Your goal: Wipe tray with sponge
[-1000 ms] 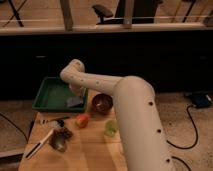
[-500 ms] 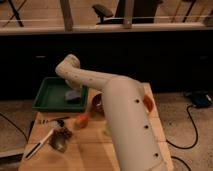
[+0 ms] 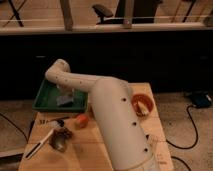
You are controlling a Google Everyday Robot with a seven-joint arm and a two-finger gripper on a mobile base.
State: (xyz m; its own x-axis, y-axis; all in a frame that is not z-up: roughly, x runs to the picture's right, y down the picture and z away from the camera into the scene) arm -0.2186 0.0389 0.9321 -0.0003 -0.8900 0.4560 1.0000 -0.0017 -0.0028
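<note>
Gripper (image 3: 64, 92) low over tray (image 3: 44, 103), gripping sponge (image 3: 63, 100). Sponge judged light, soft, compressible; best pinched across its narrow sides.

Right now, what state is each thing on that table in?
tray: flat on the table's far left, sponge inside.
sponge: in the tray, held by the end effector.
end effector: low over the tray, at the sponge.
bowl: upright, partly hidden by the arm.
orange object: resting on the table before the tray.
</note>
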